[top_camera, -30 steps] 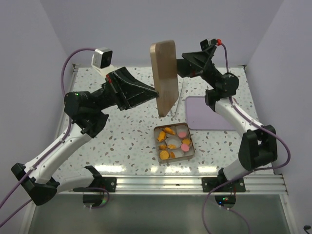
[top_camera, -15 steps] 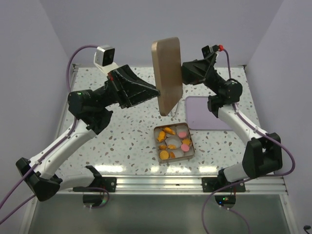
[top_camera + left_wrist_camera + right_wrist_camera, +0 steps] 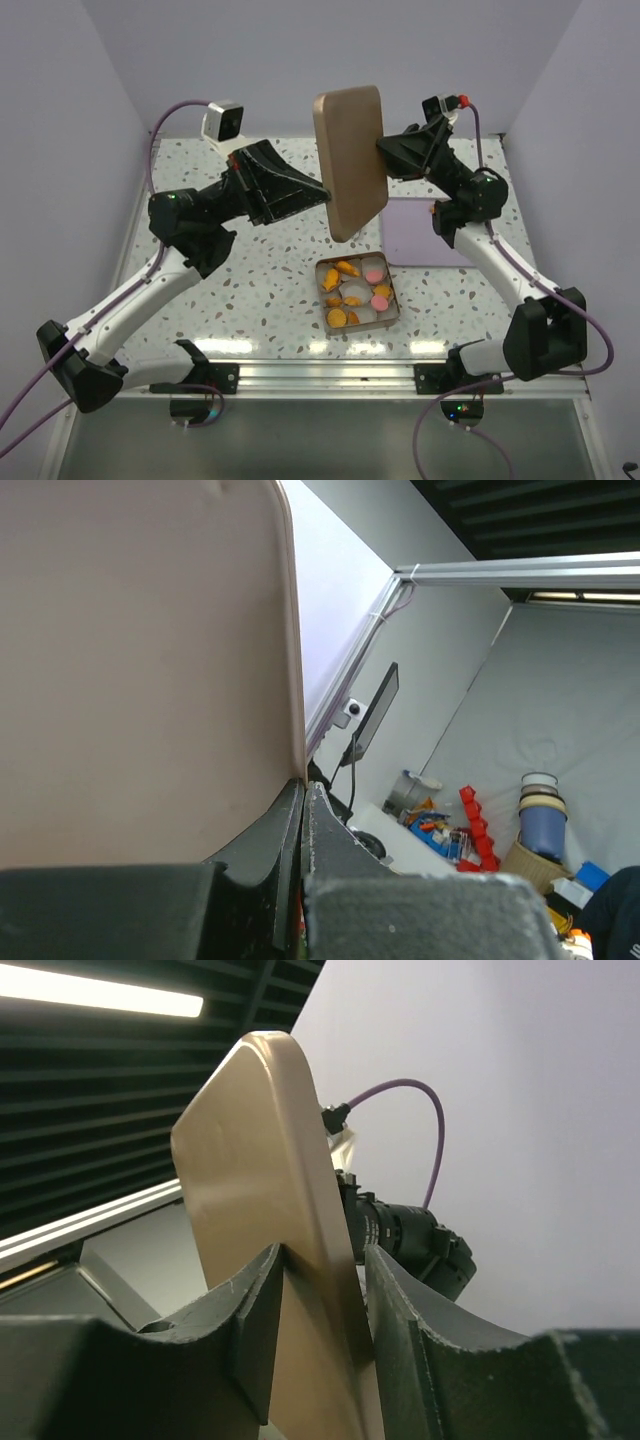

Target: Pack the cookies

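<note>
The cookies [image 3: 345, 268], orange ovals and a few pink rounds [image 3: 375, 273], lie in an open rectangular tin [image 3: 398, 303] on the speckled table, among white paper cups. My left arm holds the tan tin lid [image 3: 350, 160] in the air above and behind the tin, nearly upright. My left gripper [image 3: 325, 195] is shut on the lid's left edge; in the left wrist view [image 3: 303, 785] its jaws pinch the thin rim of the lid [image 3: 140, 660]. My right gripper [image 3: 382, 150] straddles the right edge; in the right wrist view [image 3: 322, 1260] its fingers are closing on the lid [image 3: 250, 1160].
A lilac mat [image 3: 430, 235] lies on the table to the right of the tin, under the right arm. Grey walls close in the table on three sides. The arm bases and a metal rail [image 3: 330, 375] run along the near edge.
The lid has moved to the right, and has turned so its broad face shows more to the top camera. Both arms moved with it. The tin and cookies have not moved.
</note>
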Controlling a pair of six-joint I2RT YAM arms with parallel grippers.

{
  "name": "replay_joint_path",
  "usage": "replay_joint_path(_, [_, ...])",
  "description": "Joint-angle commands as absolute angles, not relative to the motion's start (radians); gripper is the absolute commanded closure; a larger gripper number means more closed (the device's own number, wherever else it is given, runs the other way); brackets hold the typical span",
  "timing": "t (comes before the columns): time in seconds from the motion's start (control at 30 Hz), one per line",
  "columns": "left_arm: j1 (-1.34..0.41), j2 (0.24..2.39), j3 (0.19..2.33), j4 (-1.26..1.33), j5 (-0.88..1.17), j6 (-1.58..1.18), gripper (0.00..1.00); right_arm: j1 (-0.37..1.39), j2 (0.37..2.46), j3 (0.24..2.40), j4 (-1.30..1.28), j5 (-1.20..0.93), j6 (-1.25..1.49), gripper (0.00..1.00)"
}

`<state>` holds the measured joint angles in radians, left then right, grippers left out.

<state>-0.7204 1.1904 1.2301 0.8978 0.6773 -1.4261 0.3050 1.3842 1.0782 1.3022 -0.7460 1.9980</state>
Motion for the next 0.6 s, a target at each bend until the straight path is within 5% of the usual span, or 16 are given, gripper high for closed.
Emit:
replay_joint_path(0.0, [-0.713, 1.157, 1.178, 0.927, 0.626, -1.420, 1.00, 0.307, 1.316, 1.059, 1.614, -0.723, 2.241, 0.60])
replay_joint_path(0.27, [-0.713, 1.109, 1.106, 0.884, 0.571, -1.413, 0.97, 0.307, 1.270, 1.014, 1.611, -0.684, 2.240, 0.75])
replay_joint_path(0.43, [-0.713, 1.065, 1.068, 0.763, 0.528, -1.373, 0.69, 0.307, 1.261, 1.029, 1.609, -0.681, 2.247, 1.00])
replay_joint_path(0.57, [-0.713, 1.013, 1.011, 0.667, 0.471, -1.335, 0.52, 0.307, 1.256, 1.025, 1.614, -0.672, 2.253, 1.00])
